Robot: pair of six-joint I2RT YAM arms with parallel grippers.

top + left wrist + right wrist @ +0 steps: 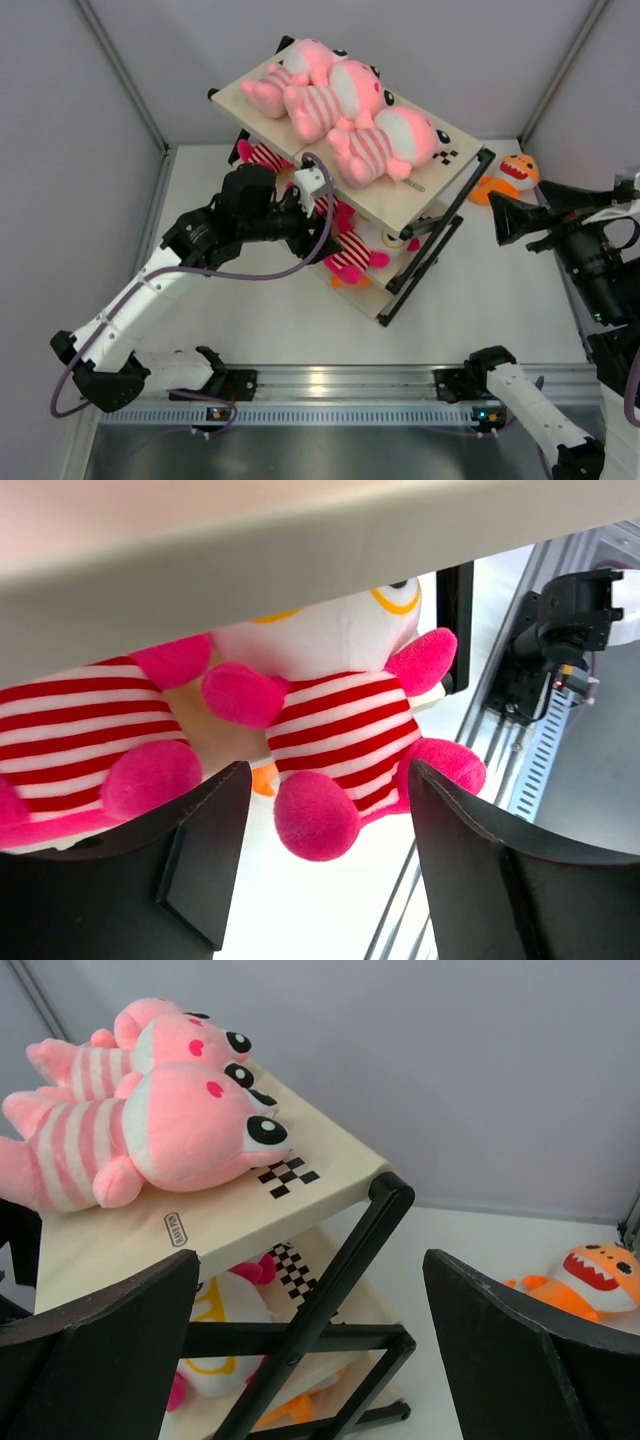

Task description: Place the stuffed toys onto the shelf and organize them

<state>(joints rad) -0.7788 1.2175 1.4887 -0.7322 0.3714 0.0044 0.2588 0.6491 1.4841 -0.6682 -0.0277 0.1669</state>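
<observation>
Left gripper (328,772) spread, empty, facing hot-pink striped toy (335,730) under shelf (395,200) board; right gripper (310,1258) spread, empty; orange toy (590,1275) far right.

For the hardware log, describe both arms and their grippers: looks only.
The left arm and right arm are white link shells with black joints. A lavender cable loops along the left arm. The left gripper and right gripper each have two broad, flat, matte-black fingers with angular edges. No lettering is readable.
</observation>
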